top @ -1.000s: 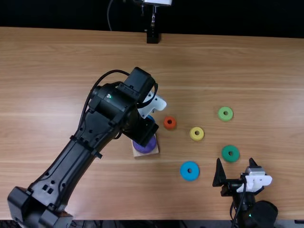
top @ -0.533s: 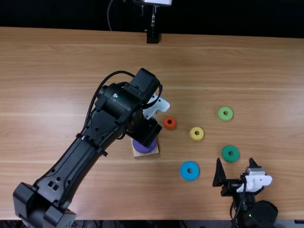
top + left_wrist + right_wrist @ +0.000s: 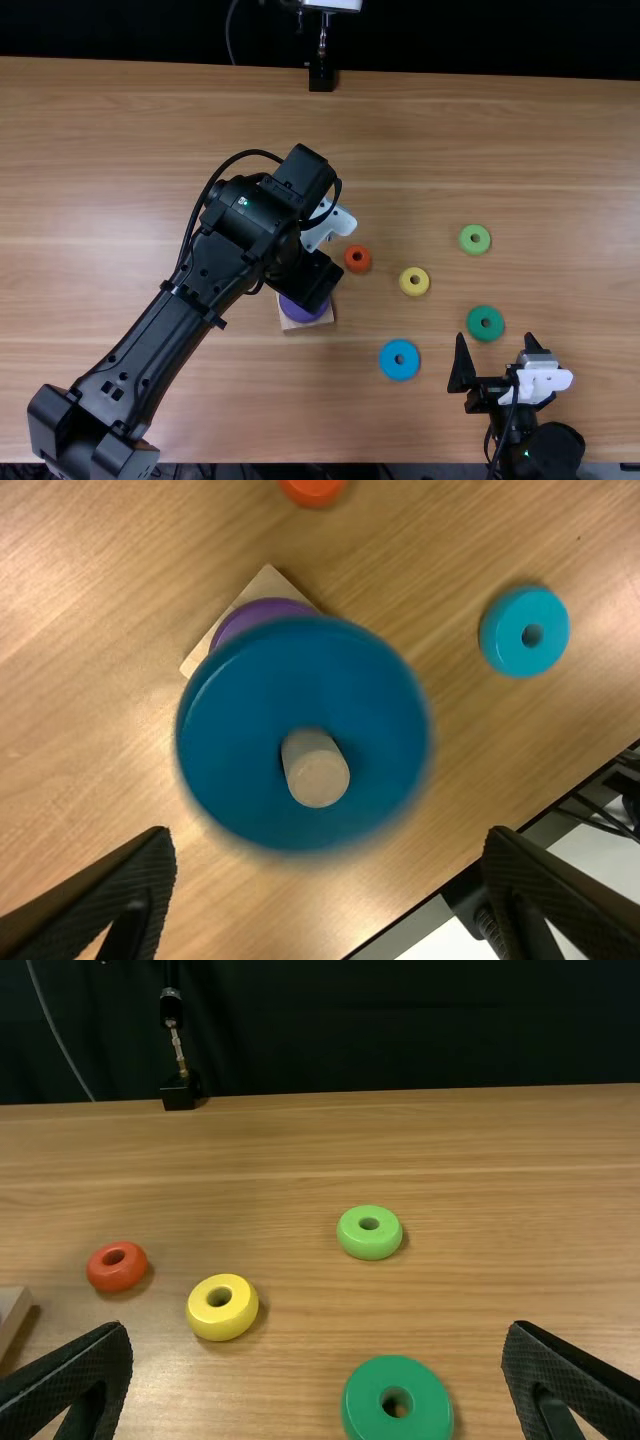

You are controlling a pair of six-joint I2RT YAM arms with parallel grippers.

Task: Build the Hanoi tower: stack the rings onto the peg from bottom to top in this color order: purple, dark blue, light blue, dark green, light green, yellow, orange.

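Two rings share the peg (image 3: 317, 778), as I judge it: the purple ring (image 3: 258, 610) low on the base (image 3: 266, 583), the dark blue ring (image 3: 228, 750) above it with the peg's tip poking through. My left pincer (image 3: 328, 832) is spread wide by the peg, gripping nothing. Over the last second my left arm shifted a little to the right, then all but stopped; the loose rings haven't budged. To me that means the second ring is threaded, though I can't tell if it sits flat, and a careless retreat could tug it.

My right pincer (image 3: 318, 1326) also stands wide and empty, right of the peg. Next I'd want the light blue ring (image 3: 390, 368), right of the peg and nearer me. The other four wait to the peg's right, dark green ring (image 3: 476, 328) after that.
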